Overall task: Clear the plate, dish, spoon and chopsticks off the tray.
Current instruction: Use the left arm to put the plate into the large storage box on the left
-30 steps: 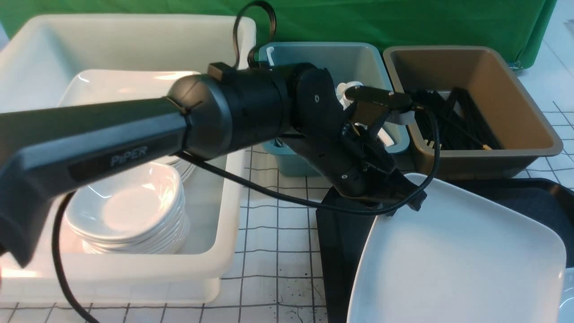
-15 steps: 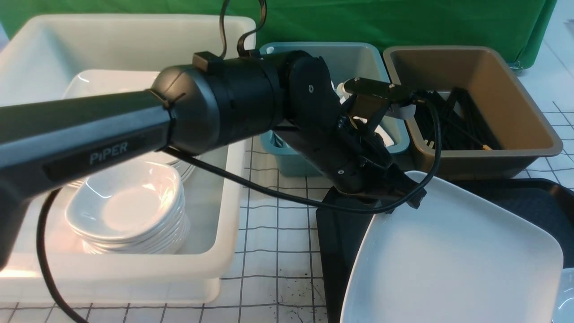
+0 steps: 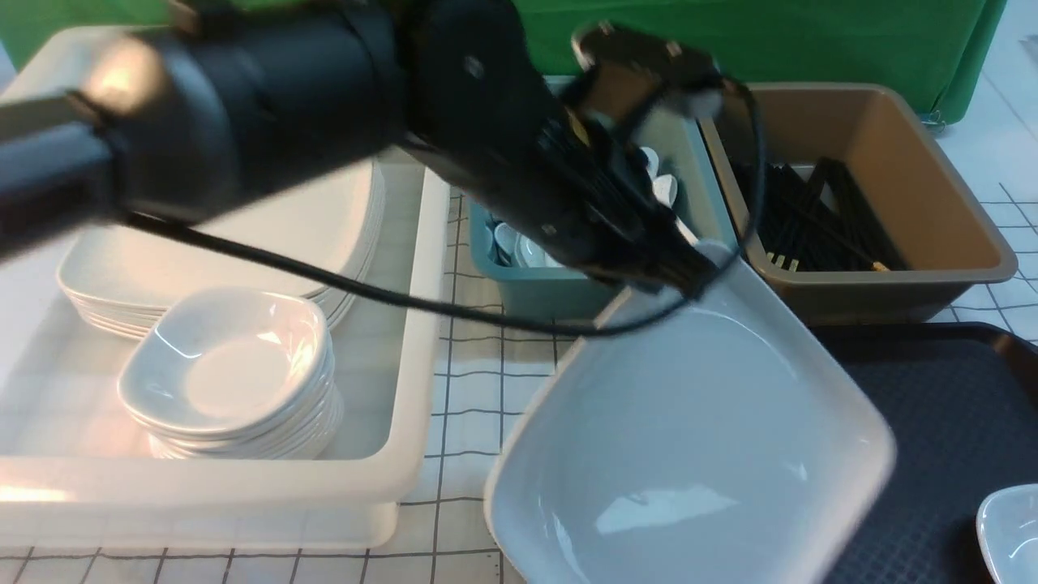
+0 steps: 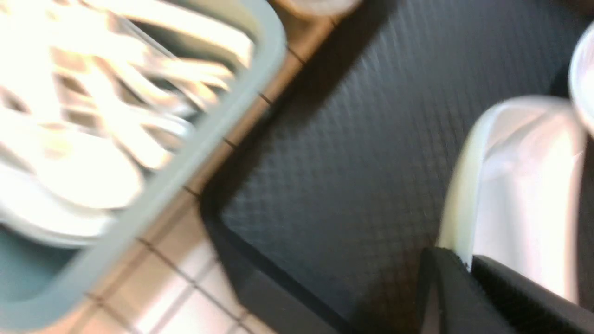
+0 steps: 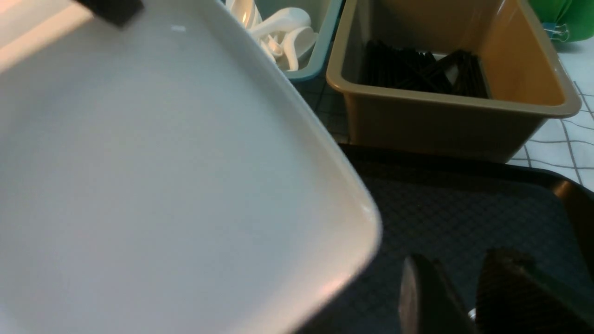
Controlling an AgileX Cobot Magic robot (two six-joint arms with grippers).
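One dish sits at the lower right of the front view, on the tray. The right claw hangs over the tray with jaws apart and nothing between them, probably readied for it. At centre frame the plate hangs tilted, its near edge low over the gridded surface, because the left claw is clamped on its far corner alone. Behind, at left, the white tub of stacked plates looks like its destination. Spoons fill the teal tub, and chopsticks the brown tub.
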